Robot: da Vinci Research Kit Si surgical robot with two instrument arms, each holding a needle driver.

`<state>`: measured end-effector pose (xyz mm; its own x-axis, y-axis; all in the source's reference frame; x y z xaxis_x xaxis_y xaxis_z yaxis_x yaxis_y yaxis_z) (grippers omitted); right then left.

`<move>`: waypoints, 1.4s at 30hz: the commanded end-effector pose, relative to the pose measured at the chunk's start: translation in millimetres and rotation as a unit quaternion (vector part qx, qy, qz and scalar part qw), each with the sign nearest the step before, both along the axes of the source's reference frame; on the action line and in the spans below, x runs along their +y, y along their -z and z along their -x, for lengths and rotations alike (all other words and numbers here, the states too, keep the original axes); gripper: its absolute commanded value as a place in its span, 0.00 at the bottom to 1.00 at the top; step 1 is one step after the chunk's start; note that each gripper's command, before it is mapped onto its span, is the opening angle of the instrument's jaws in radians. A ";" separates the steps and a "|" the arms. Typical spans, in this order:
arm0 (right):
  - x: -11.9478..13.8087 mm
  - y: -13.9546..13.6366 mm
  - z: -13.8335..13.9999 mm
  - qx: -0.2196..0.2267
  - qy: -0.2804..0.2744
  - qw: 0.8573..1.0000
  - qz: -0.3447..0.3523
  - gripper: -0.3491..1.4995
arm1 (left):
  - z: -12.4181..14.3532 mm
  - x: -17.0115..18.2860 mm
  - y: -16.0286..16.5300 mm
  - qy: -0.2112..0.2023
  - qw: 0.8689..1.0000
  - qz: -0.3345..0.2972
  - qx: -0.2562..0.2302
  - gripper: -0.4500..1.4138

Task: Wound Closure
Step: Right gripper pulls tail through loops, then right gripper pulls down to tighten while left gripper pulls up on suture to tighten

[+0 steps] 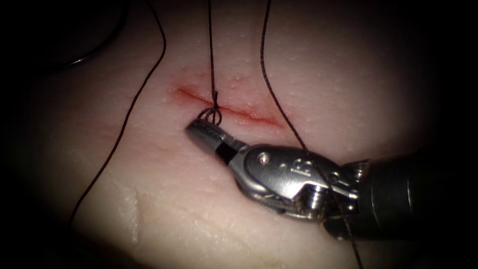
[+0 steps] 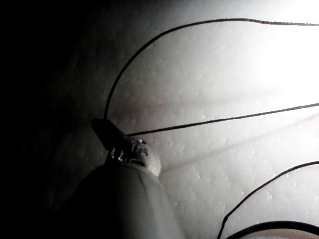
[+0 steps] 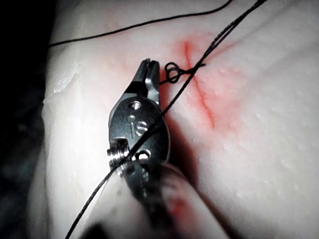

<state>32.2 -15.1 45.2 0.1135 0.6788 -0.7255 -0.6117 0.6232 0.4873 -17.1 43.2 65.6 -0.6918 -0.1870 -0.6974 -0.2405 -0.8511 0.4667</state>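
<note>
Tissue (image 1: 348,89) bears thread (image 1: 214,107) knotted over cut (image 1: 249,115).

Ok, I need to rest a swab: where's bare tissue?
Bare tissue lies between the left-hand thread and the right tool; also upper right, beyond the strand crossing that tool. Crowded around the knot on the cut.

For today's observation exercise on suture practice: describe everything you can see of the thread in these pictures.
The thread is thin, dark and looks twisted. One strand runs down to a small knot with a loop on the cut, beside the right tool jaw tips. Another strand crosses over that tool's wrist, and a third curves across the tissue left of the cut. In the left wrist view, two strands meet the left tool.
</note>
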 end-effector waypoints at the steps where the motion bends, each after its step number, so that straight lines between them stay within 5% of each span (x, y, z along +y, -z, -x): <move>1: -0.8 -0.2 -0.6 0.001 0.002 1.000 -0.001 0.00 | 0.4 0.2 -0.5 -0.001 1.000 -0.001 0.000 0.00; 24: -3.4 2.7 -2.4 0.018 0.025 1.000 -0.005 0.00 | 1.5 5.3 -1.6 0.027 1.000 0.007 0.004 0.00; 42: -5.6 1.9 -4.2 0.016 0.043 0.999 -0.002 0.00 | 2.5 8.7 -1.4 0.036 0.999 0.022 0.009 0.00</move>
